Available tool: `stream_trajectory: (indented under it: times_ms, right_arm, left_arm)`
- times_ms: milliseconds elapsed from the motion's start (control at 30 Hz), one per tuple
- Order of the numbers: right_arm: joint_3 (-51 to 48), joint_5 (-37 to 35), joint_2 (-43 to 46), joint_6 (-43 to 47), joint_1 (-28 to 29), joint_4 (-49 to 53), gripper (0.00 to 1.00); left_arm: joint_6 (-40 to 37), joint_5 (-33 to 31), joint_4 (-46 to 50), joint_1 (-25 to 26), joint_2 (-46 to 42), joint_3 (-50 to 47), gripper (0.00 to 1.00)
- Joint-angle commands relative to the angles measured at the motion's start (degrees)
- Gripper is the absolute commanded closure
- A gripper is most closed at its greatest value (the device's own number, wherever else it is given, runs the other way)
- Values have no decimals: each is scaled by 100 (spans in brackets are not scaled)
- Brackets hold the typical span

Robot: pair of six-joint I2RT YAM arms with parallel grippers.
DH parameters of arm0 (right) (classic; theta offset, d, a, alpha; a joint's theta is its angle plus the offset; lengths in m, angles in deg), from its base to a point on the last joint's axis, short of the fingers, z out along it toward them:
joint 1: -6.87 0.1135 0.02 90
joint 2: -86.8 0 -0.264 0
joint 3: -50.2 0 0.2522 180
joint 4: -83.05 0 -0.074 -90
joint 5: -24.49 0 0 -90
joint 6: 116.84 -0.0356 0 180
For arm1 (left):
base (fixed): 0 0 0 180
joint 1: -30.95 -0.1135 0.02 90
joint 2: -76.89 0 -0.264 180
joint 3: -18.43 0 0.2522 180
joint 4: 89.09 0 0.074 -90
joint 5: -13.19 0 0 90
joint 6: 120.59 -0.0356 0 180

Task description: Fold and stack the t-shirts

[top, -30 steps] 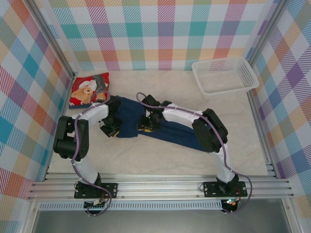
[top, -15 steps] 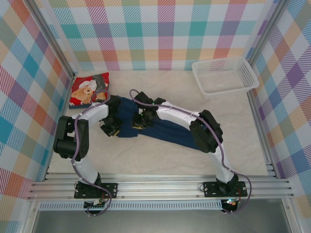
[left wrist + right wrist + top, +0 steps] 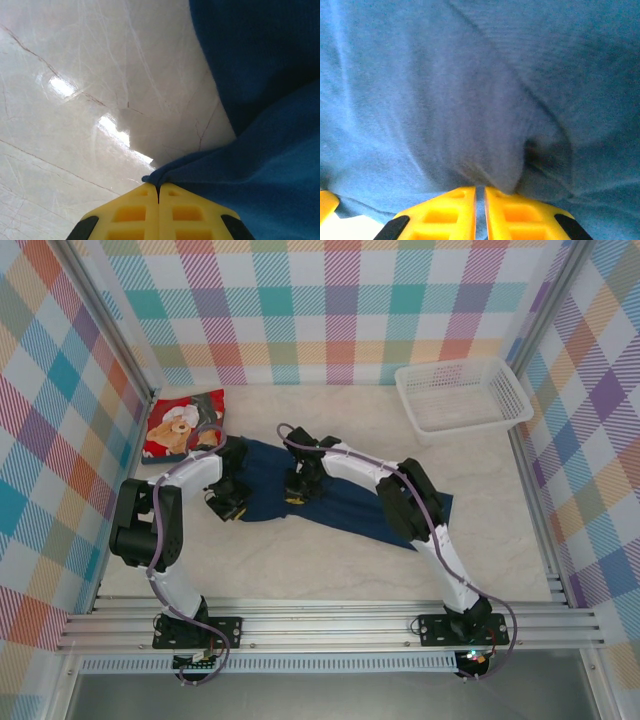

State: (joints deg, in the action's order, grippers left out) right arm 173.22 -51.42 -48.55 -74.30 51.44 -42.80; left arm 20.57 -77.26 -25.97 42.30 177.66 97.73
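The navy t-shirt (image 3: 345, 508) lies spread across the middle of the table. My left gripper (image 3: 228, 502) is at its left edge. In the left wrist view the yellow fingers (image 3: 125, 212) are shut on a folded corner of the navy t-shirt (image 3: 260, 165), just above the marble. My right gripper (image 3: 298, 490) is over the shirt's middle-left. Its yellow fingertips (image 3: 510, 207) stand almost together with a ridge of the navy t-shirt (image 3: 485, 125) pinched between them. The red t-shirt (image 3: 185, 423) with the teddy-bear picture lies folded at the back left, apart from both grippers.
A white mesh basket (image 3: 462, 395) stands at the back right. Checked walls close in the table (image 3: 300, 565) on three sides. A metal rail (image 3: 330, 625) runs along the near edge by the arm bases.
The right gripper's jaws have closed on the navy cloth, and its arm has swung left, uncovering more of the shirt's right end. The left gripper has stayed put.
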Motion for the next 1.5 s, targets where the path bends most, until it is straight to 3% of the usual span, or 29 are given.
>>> stream_trajectory:
  times_ms: [0,267,500,700,967,1033,1133,1467]
  right_arm:
    - [-59,-183,-176,62,34,605,86]
    - [-149,-108,-167,118,34,628,85]
    - [-231,12,-71,214,-10,586,84]
    - [-362,33,118,228,-70,503,83]
    - [-458,-383,946,581,-68,338,66]
    - [-388,-478,1013,741,-48,434,62]
    - [-287,-549,981,1020,66,549,61]
    - [50,-504,540,987,293,532,61]
  left_arm:
    - [46,97,168,-122,-245,243,100]
    - [476,252,760,-243,15,1190,100]
    - [495,361,1204,-261,959,2331,100]
    - [334,-43,1504,-267,1618,3044,100]
    - [341,54,1256,-274,1815,3144,100]
    - [300,82,1225,-274,1803,3233,94]
    - [286,124,1269,-273,1826,3400,85]
    - [20,83,1256,-291,1778,3221,88]
